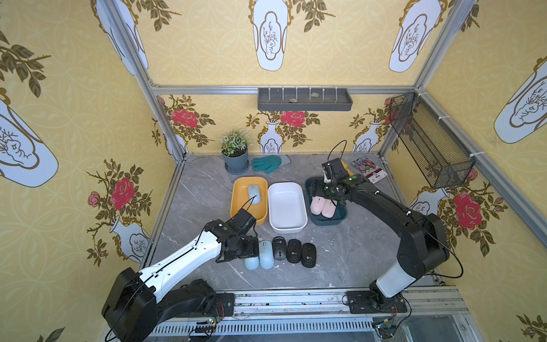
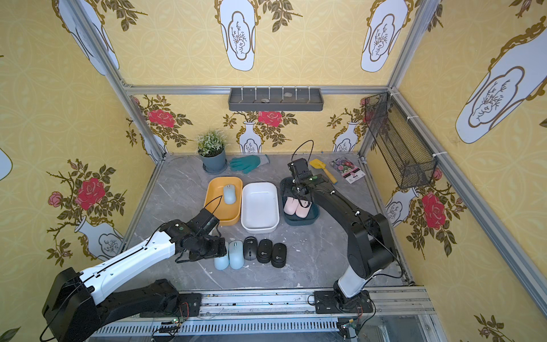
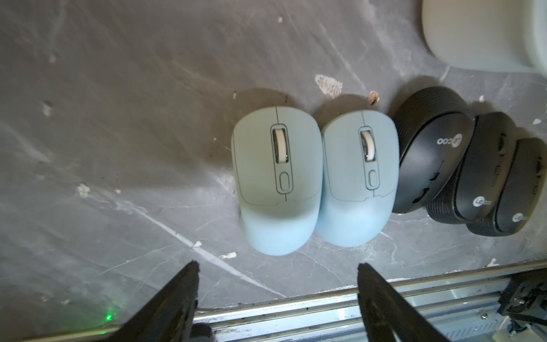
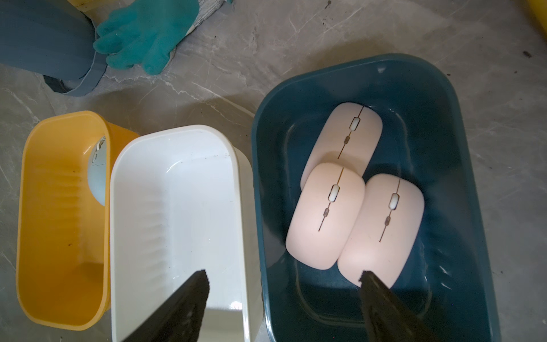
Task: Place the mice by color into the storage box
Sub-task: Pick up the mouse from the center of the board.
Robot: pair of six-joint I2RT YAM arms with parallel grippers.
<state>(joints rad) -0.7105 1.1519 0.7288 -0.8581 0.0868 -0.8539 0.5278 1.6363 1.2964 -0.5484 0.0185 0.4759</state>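
Though well begun, stands a little under halfway. Three pink mice packed close together in the dark blue bin. One pale blue mouse in the yellow bin. Nothing in the white bin between those two. Left to sort, near the table's front edge and in front of the bins: two pale blue mice, side by side and touching, then three black mice in a row just beside them. Five of nine to go by this count, the black ones presumably meant for the white bin.

Left gripper low over the blue pair, jaws apart and empty, lined up on the one nearer the table's left edge. Looks like a reach for it, not yet a grip. Right gripper above the dark blue bin, jaws likewise apart, holding nothing.

Along the table's back edge: a potted plant and a green glove. Toward the back right corner: a yellow trowel and a seed packet. On the walls: a grey shelf and a wire basket. None of these in the way. Tightest spot probably the blue pair itself, with no gap for a finger between the two, so some risk of shoving the neighbour into the black row.
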